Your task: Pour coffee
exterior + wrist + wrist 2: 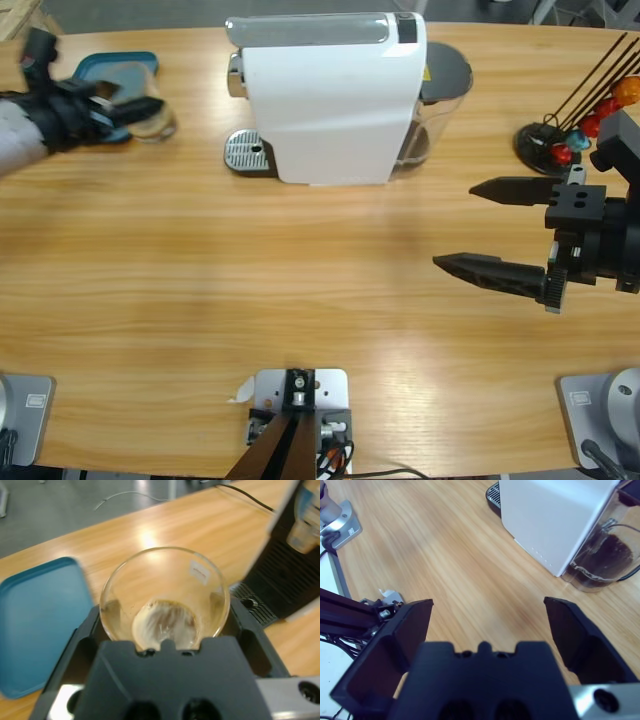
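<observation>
Holding glass [165,600] of coffee [162,625] between left jaws.

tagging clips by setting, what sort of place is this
Probably a lab or test bench set up as a coffee corner: a long wooden table with a white capsule coffee machine, a black stand of red and orange capsules on thin rods, and a blue plastic tray.

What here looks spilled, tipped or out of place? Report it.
Nothing stands out. The left gripper holds the glass by the blue tray, the coffee pooled inside and no spill on the table. The coffee machine stands upright; the right gripper is open over bare wood.
</observation>
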